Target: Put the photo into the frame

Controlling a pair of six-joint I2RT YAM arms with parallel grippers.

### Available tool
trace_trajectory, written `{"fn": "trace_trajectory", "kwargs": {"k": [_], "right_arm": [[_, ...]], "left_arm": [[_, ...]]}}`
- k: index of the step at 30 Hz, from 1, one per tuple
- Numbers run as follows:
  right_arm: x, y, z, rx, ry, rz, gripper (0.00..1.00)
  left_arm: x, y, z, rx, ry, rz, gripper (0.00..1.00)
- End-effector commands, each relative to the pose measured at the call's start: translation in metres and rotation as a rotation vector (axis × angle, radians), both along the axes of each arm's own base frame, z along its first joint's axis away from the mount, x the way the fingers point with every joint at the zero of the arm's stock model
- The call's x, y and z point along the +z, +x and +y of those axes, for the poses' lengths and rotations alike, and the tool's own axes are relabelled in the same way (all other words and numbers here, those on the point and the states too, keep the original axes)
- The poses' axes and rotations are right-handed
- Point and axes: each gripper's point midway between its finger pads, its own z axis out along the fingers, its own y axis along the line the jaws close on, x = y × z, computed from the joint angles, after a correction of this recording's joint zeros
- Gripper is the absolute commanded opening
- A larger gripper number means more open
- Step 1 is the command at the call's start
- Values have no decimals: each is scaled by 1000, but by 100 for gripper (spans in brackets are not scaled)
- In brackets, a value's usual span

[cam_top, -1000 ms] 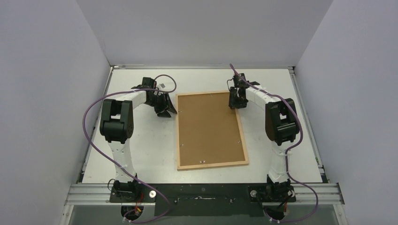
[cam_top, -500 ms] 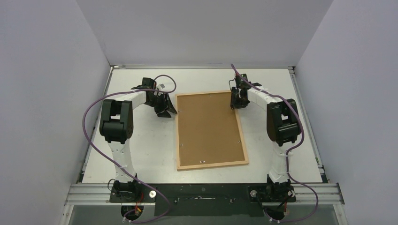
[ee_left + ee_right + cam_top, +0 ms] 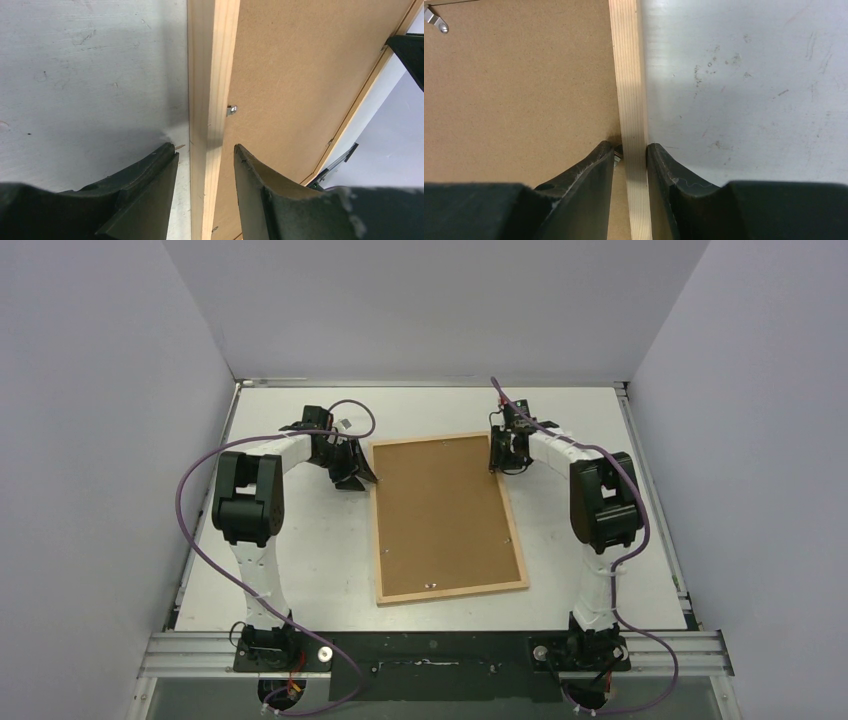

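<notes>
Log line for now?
frame back-up on table, backing board in | left gripper open, astride left rail | right gripper astride right rail, grip unclear | photo not visible

Your frame (image 3: 453, 592) lies flat in the middle of the table (image 3: 300, 560), back side up.
It sits a little crooked, and the brown backing board (image 3: 445, 515) fills it. Your left gripper (image 3: 358, 476) is at the frame's left side, close to the far corner. Your right gripper (image 3: 500, 455) is at the frame's right side, close to the other far corner.
</notes>
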Motion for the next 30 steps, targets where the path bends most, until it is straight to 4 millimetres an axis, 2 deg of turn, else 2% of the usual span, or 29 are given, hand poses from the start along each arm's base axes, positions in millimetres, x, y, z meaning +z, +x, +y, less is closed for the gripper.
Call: {"fn": "trace_trajectory", "kwargs": {"k": [1,6,8,13,15,17,20,24,30], "right_arm": [[-11,-11,16,72,55,16,3],[-4,-2,25,81,96,-22,0],[1,4,19,36,72,-33,1],[16,8,-2,-130,-21,-3,34],[25,8,-4,-181,-35,-17,44],[32,5,-2,-216,-37,-18,49],[33,-1,8,-230,-26,-1,52],[22,-9,16,-248,-58,20,55],[18,-7,30,-286,-60,-12,52]], "left_arm": [[3,1,1,-1,5,-23,44],[4,2,2,0,7,-23,44],[5,3,3,3,12,-28,44],[7,4,5,12,21,-37,44],[7,4,5,18,21,-39,44],[7,4,5,26,19,-41,44],[7,4,5,39,17,-42,44],[5,2,7,62,23,-44,44],[2,-1,10,94,38,-50,45]]}}
